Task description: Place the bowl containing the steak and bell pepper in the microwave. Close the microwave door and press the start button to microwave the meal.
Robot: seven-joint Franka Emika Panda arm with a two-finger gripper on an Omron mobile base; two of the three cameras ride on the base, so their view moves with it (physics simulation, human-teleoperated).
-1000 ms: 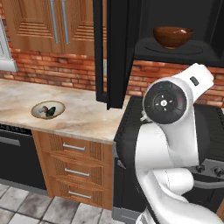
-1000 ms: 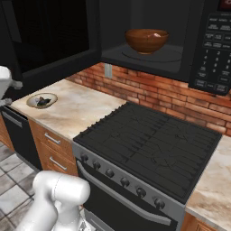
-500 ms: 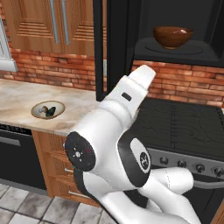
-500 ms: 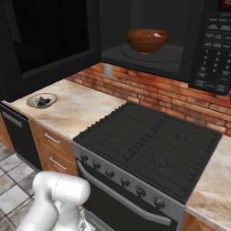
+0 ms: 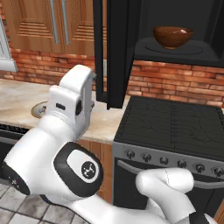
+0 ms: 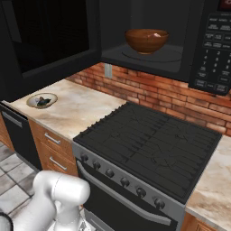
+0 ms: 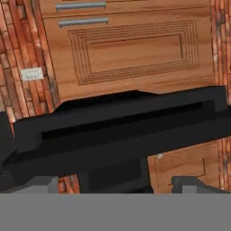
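bowl: the brown wooden bowl (image 6: 146, 40) stands inside the microwave (image 6: 205, 49), in the upper middle of the right base view, on the round plate of the cavity floor. In the left base view it is at the upper right.
meal: a small pale-pink spot shows at the rim of the bowl in the right base view; the steak and the bell pepper cannot be told apart from here.
microwave door: the microwave door (image 5: 116, 48) is wide open. In the left base view it is seen nearly edge-on, a tall dark panel in the upper middle of the frame, left of the cavity. Its long axis is upright.
step, as a judgement: the bowl seems already placed, so the closing of the door looks like the step in hand.
tool: the tool (image 7: 115, 186) has its jaws fully spread and holds nothing. In the hand view the two dark tips rise at the bottom edge, and the dark edge of the door crosses the middle of the frame just above them; whether they touch it cannot be told.
key relation: the door lies just ahead of the tool, and the cavity lies to the right of the door in the left base view, so the push should probably go that way.
around: the black stove (image 6: 149, 144) is below the microwave; a shallow dish (image 6: 42, 100) rests on the surface (image 6: 85, 110) at the left; wooden cabinets (image 7: 131, 49) are behind the door.
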